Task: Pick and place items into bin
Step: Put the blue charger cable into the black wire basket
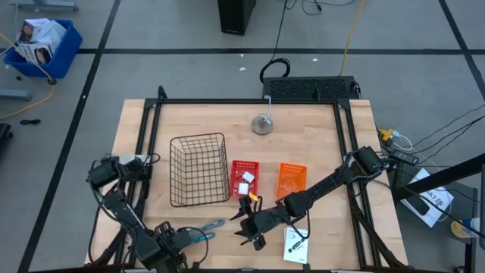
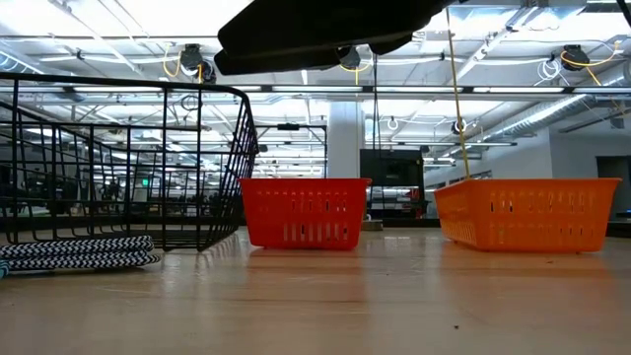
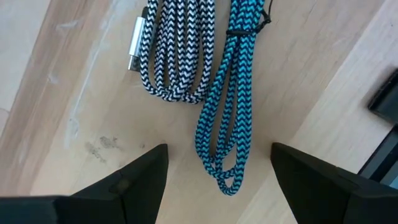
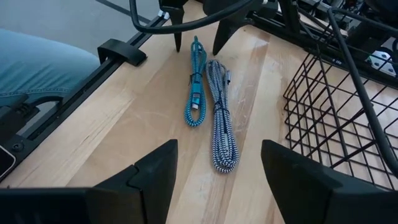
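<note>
Finding: my left gripper hangs at the bench's front edge, in front of the wire basket. Its fingers are spread wide and empty. They straddle the looped end of the blue cable.

The black-and-white cable lies just beside the blue one, touching or nearly so along part of its run. Both are on the bench in front of the basket, outside it.

My right gripper waits to the basket's front right, near the red bin. Its fingers are also parted with nothing between them. The white packet lies beyond it on the bench, farther from the basket. Two small white items already sit in the red bin.

Assessment: the step in hand appears to be taking the blue cable.

Recommendations:
- Lower straight down until both fingertips are at bench level on either side of the bundle.
- Close across all the blue strands together, not on one loop, or the coil may unravel when lifted.
- Keep the inner finger clear of the black-and-white cable so it is not dragged along.
- Lift high enough to clear the basket rim, since a trailing loop could snag the wires.
</note>
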